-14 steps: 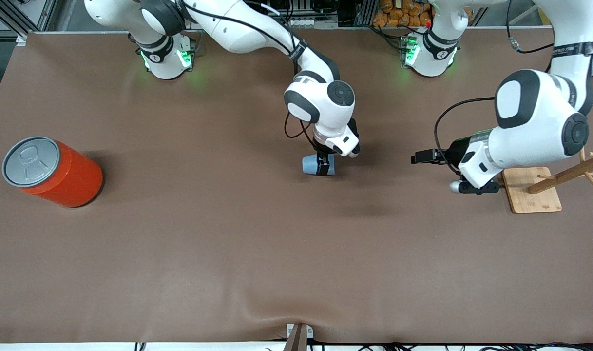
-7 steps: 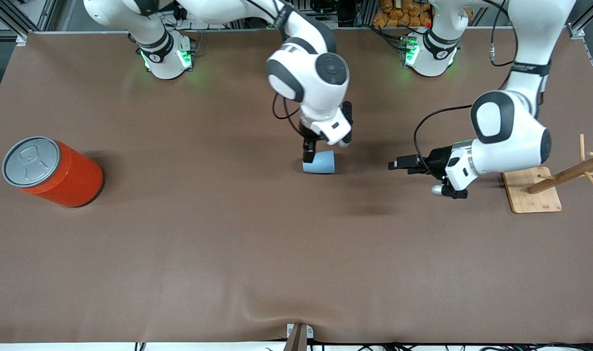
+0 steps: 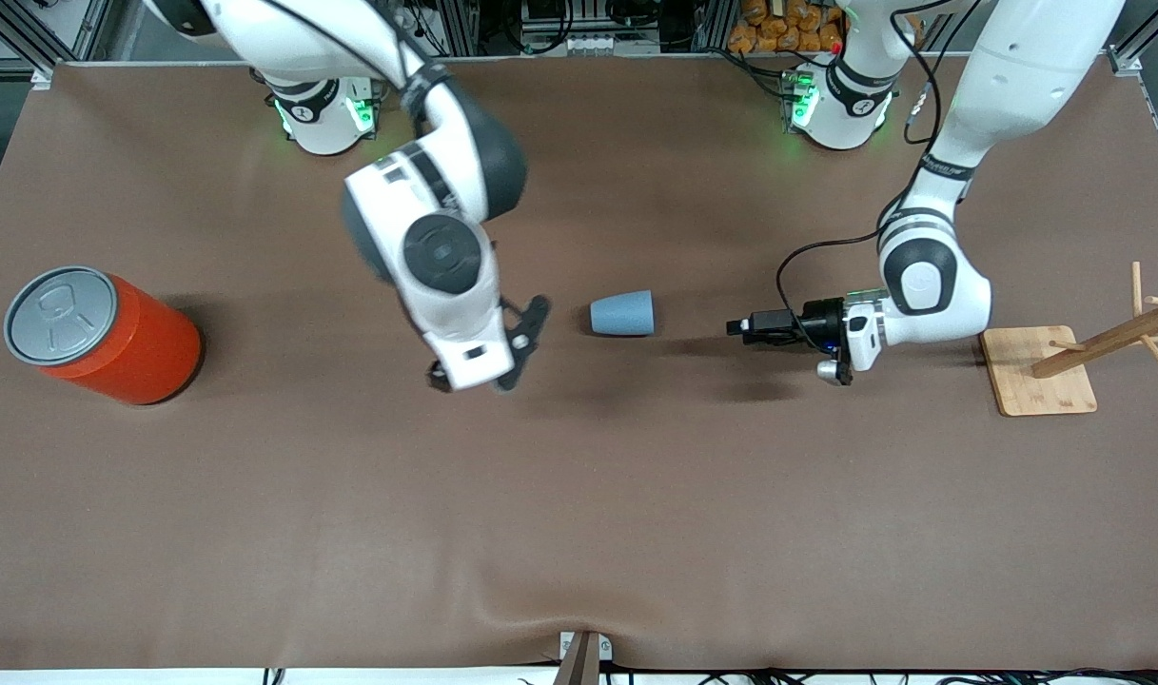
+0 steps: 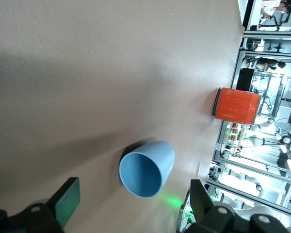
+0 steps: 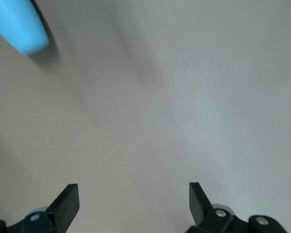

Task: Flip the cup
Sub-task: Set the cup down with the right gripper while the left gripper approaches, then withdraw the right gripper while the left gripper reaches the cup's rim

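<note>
Brown counter [image 3: 579,495] is filling the front view, with the cup [image 3: 622,313] lying on its side near the middle, the right gripper [image 3: 521,342] hanging over bare counter beside it and the left gripper [image 3: 742,328] hovering low at its mouth end (an orange can [image 3: 103,335] is standing at the right arm's end). Left wrist view is looking into the cup's [image 4: 146,168] blue mouth, framed by widely spread fingers [image 4: 65,206]. Right wrist view is showing its fingers [image 5: 68,201] wide apart over bare counter, the cup [image 5: 19,24] well clear.

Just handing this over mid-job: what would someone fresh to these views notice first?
The small light-blue cup lies on its side mid-table, held by neither arm, its open mouth facing the left gripper, which sits low beside it with fingers open. The right gripper, also open, hangs over bare table toward the right arm's end. A big orange can stands at that end.
</note>
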Robot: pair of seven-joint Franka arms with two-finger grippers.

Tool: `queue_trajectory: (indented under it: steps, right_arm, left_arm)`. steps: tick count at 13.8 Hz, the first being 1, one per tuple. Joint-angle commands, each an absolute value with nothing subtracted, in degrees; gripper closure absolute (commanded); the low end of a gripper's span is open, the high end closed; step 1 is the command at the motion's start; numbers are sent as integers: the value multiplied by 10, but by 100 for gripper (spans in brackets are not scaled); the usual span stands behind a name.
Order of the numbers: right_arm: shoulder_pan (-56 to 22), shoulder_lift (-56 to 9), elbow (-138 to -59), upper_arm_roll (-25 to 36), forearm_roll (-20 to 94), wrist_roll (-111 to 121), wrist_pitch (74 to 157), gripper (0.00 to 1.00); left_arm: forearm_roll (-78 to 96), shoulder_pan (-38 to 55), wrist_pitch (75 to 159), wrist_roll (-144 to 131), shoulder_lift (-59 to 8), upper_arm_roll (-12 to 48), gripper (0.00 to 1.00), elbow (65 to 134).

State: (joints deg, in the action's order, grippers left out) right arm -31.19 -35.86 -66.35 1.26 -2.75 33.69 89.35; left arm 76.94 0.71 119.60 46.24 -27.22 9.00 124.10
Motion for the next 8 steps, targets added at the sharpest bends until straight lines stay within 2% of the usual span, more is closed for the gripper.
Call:
queue_trajectory:
  steps: [1,6,8]
  right_arm:
    - [-237,-309,-669,1,-32,332,840,0]
    - [-100,-262,-669,-7,-44,330,801,0]
    - [-77,-243,-655,-2,-44,306,799,0]
  left_arm:
    - [803,15,1201,471,-272,98,0,1244]
    - [896,32,1205,529,-272,105,1,1286]
    - [917,41,1205,538,-273,105,4,1294]
